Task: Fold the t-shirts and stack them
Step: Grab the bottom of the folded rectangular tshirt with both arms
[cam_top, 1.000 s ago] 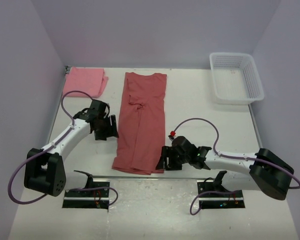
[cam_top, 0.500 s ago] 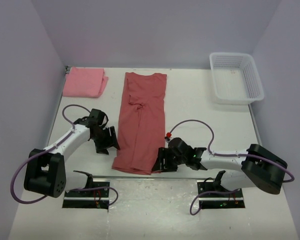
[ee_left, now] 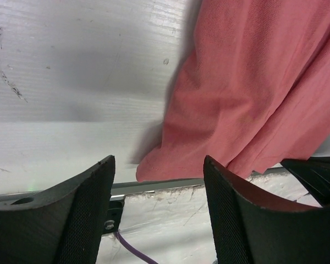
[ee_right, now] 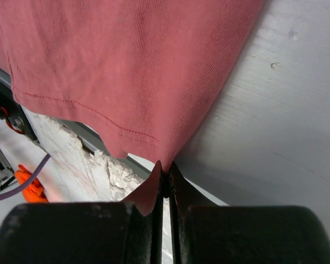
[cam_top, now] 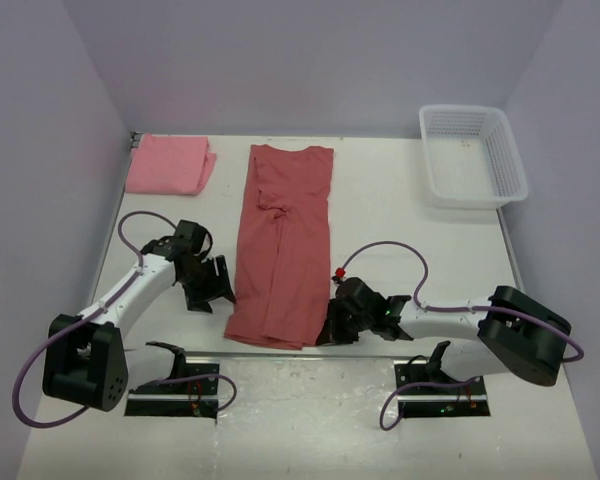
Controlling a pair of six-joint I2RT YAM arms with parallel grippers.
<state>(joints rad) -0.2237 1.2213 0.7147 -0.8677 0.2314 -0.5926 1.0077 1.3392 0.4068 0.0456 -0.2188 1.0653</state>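
My right tool (ee_right: 164,171) pinches the near hem corner of the brick-red t-shirt (cam_top: 285,240), stretched lengthwise on the worktop (cam_top: 410,230); my left tool (ee_left: 157,168) is spread beside its other near corner.

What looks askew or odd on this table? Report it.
The brick-red t-shirt lies slanted on the table. Its hem reaches the near edge, and there is a bunched crease near its upper middle. The right pincer is shut on a hem corner. Nothing looks damaged or spilled.
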